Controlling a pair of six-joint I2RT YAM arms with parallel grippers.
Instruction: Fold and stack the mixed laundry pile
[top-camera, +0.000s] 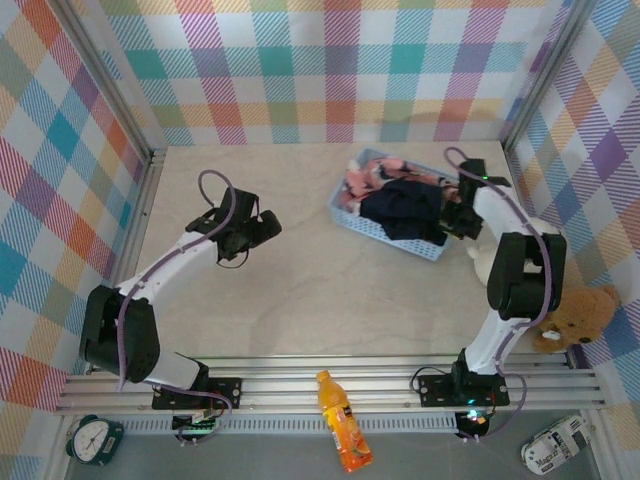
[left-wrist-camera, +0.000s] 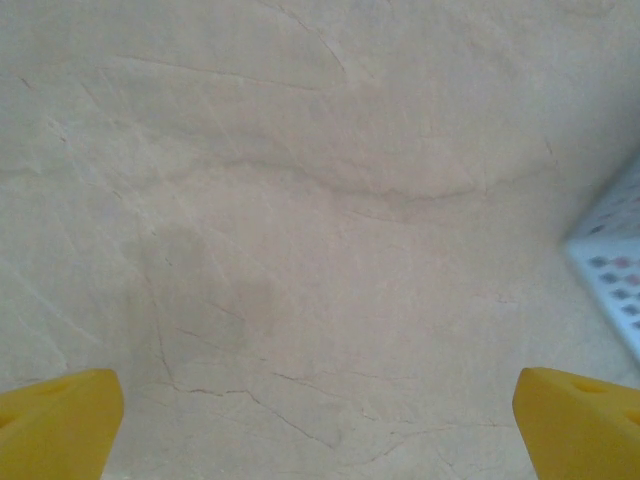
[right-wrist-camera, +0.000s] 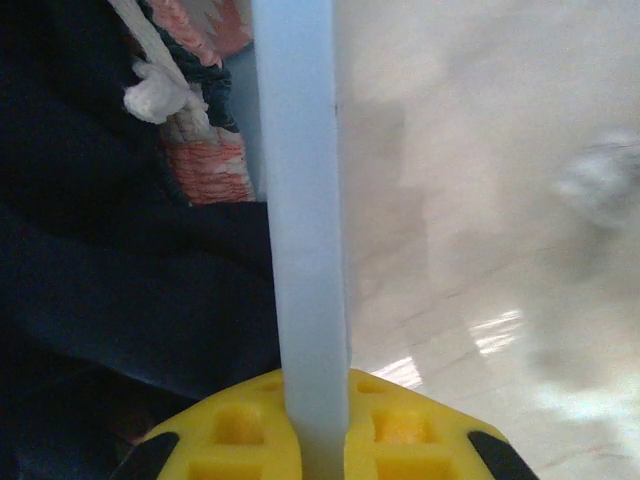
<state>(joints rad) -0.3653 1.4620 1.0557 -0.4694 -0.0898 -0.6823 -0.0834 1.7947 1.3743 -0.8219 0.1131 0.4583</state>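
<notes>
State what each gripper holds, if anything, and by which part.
The right gripper is shut on the light blue basket, pinching its rim. The left gripper is open, holding nothing.

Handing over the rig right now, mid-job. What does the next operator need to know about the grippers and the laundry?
Left gripper: open wide, over the bare table, holding nothing.
Right gripper: shut on the wall of the light blue basket, not on cloth.
Laundry: navy trousers and pink printed garment lie bunched in the basket, trousers nearer the right gripper.
Done: nothing folded or stacked.
Left: take both garments out, fold each, stack them on the table.
</notes>
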